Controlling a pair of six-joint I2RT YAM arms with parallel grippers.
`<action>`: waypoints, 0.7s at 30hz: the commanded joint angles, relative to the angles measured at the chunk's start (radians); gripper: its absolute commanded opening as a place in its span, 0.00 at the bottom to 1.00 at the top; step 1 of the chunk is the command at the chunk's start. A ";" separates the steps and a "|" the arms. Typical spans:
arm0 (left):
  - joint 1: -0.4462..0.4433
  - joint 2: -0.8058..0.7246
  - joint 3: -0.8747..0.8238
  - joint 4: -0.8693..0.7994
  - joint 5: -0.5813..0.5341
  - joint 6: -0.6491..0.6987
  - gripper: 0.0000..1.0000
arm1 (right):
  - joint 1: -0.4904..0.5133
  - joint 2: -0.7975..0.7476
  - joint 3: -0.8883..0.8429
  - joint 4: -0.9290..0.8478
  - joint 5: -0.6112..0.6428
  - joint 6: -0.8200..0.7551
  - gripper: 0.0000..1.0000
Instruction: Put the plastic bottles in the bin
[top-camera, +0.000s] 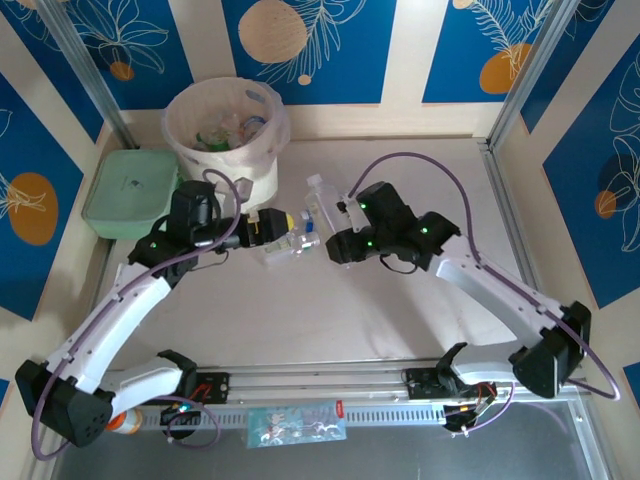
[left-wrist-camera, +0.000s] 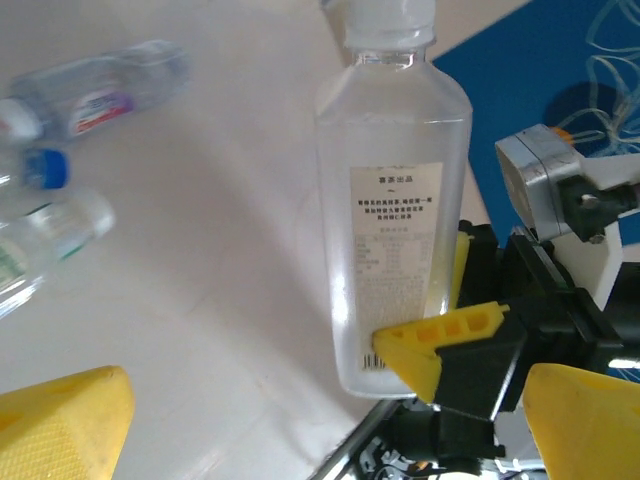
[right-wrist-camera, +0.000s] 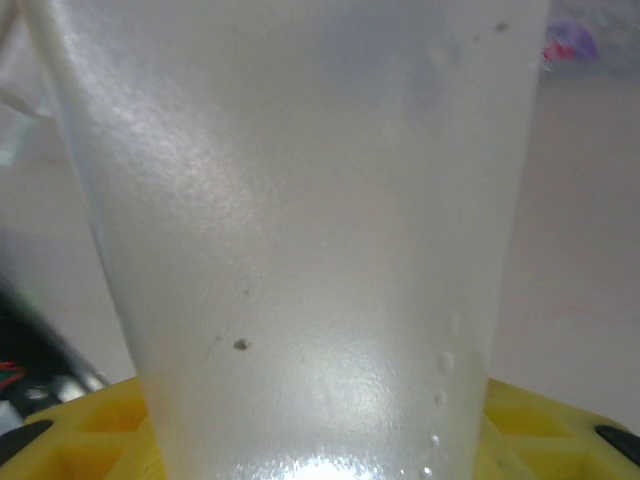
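Note:
A clear frosted plastic bottle (top-camera: 318, 200) with a white cap is held up over mid-table. My right gripper (top-camera: 328, 232) is shut on its lower body. The left wrist view shows that bottle (left-wrist-camera: 395, 200) with a white label and one yellow finger (left-wrist-camera: 440, 345) of the right gripper pressed against it. In the right wrist view the bottle (right-wrist-camera: 300, 220) sits between my yellow fingers (right-wrist-camera: 90, 435). My left gripper (top-camera: 275, 228) is open and holds nothing, just left of the bottle. Clear bottles (top-camera: 290, 246), one with a blue cap, lie below it, seen again as lying bottles (left-wrist-camera: 100, 85). The cream bin (top-camera: 225, 125) at the back left holds several bottles.
A flat pale-green lidded box (top-camera: 130, 192) lies left of the bin. An orange-capped jar (top-camera: 125, 422) sits by the left arm's base. A printed packet (top-camera: 295, 422) lies on the front rail. Walls close the table at the back and both sides.

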 joint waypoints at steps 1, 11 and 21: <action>-0.024 0.018 0.038 0.117 0.080 0.001 0.99 | -0.007 -0.066 -0.029 0.138 -0.202 0.046 0.49; -0.040 0.037 -0.001 0.470 0.265 -0.074 0.99 | -0.033 -0.178 -0.125 0.417 -0.518 0.177 0.50; -0.041 0.173 -0.114 1.332 0.454 -0.555 0.90 | -0.136 -0.199 -0.259 0.880 -0.901 0.496 0.51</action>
